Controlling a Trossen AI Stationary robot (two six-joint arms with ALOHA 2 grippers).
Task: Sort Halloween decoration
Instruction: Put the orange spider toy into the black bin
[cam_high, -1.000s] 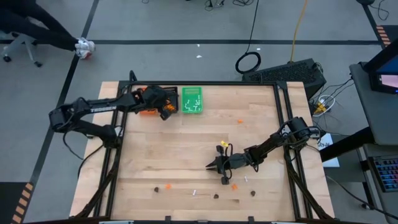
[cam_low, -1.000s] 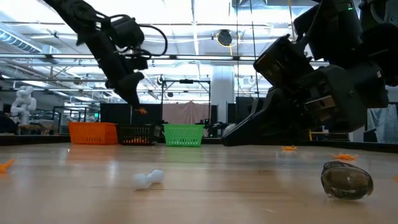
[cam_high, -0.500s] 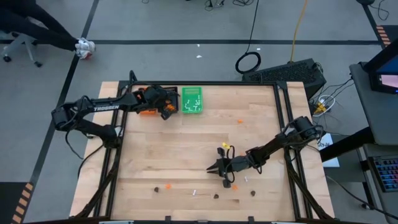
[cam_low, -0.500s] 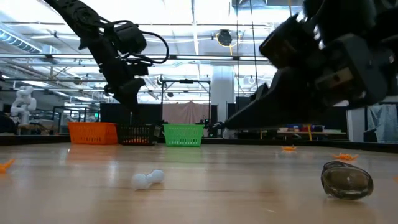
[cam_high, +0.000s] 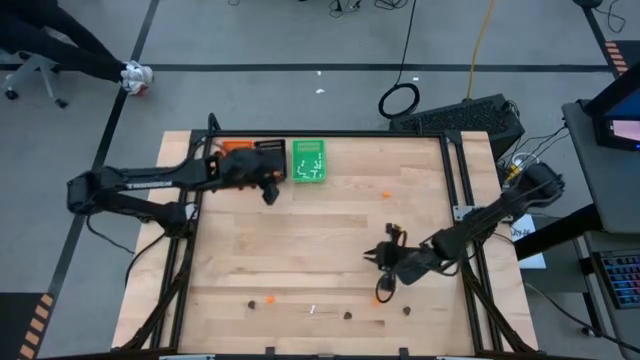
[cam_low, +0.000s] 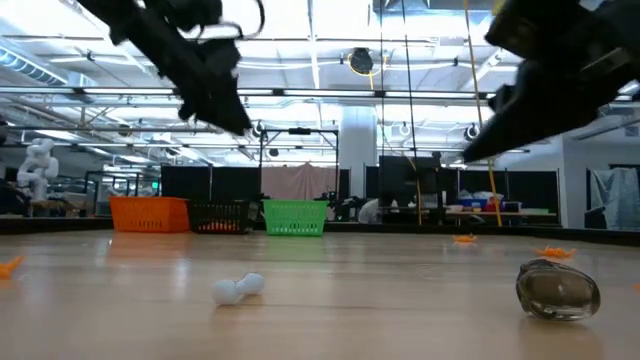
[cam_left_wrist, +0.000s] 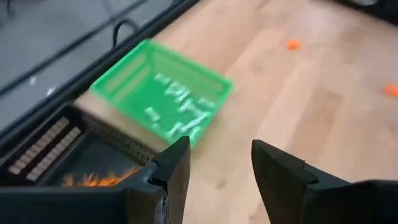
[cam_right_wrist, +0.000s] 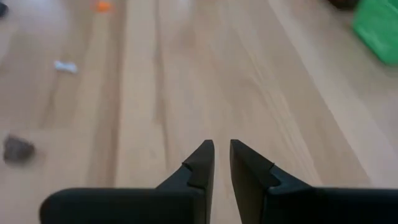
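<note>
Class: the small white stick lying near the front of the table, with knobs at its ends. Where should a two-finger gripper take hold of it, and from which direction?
Grip the white stick at its thin middle, between the knobbed ends, coming straight down from above. It lies flat on the table, so fingers probably best straddle it across its length.

The black tray (cam_high: 268, 152) lies half hidden under the left gripper (cam_high: 268, 190) (contents unreadable).

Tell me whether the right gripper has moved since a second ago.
Yes. In the high view the right gripper has drawn back toward the table's right edge; it was left of the orange blob at the front, now just above it.
</note>
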